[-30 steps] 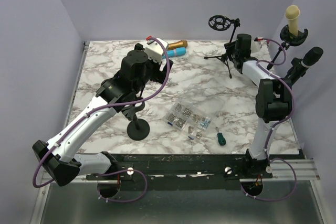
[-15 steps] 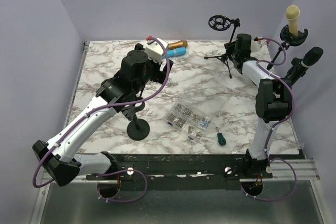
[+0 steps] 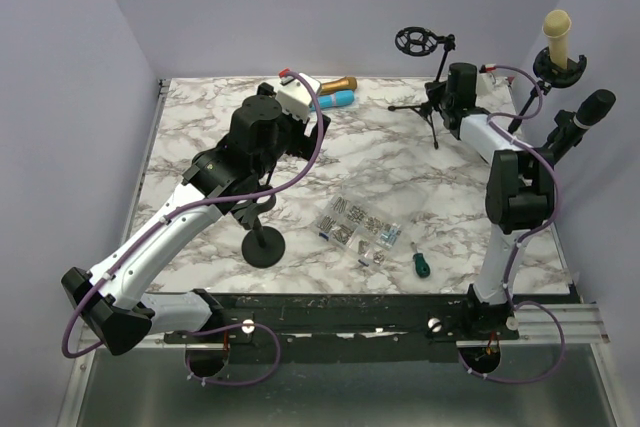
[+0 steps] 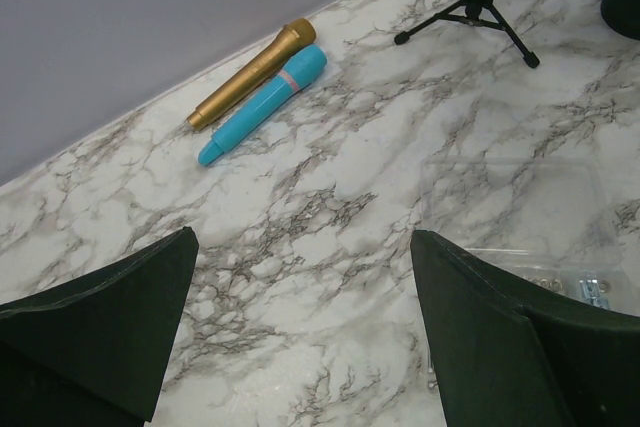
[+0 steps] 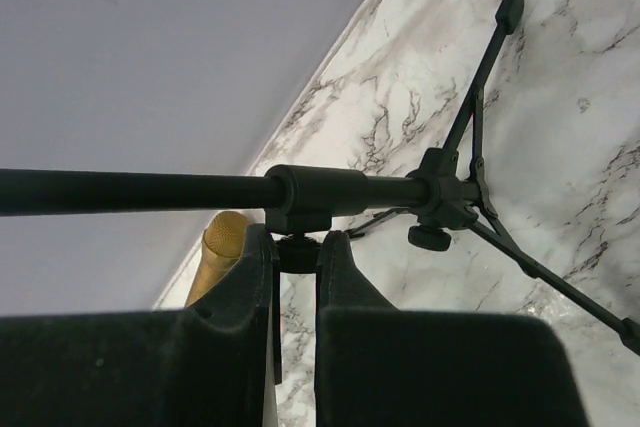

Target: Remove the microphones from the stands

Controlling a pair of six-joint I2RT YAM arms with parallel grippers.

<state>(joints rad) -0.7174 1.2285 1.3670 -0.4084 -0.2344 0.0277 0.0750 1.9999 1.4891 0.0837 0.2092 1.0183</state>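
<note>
A black tripod stand (image 3: 432,107) stands at the back of the marble table, with an empty ring holder (image 3: 415,43) at its top. My right gripper (image 5: 298,252) is shut on a small black knob (image 5: 298,256) under the collar of the stand's pole (image 5: 320,190). A cream microphone (image 3: 557,33) sits upright in a stand at the far right, and a black microphone (image 3: 596,107) sits in another stand beside it. A gold microphone (image 4: 250,74) and a blue one (image 4: 265,103) lie by the back wall. My left gripper (image 4: 303,242) hangs open above bare marble.
A black round-base stand (image 3: 265,245) is under the left arm. A clear box of small parts (image 3: 360,227) and a green-handled screwdriver (image 3: 420,262) lie near the front middle. The tripod's legs (image 5: 560,282) spread over the marble.
My right gripper's jaws have closed onto the knob on the tripod stand, and that wrist has shifted slightly. The left arm has not moved.
</note>
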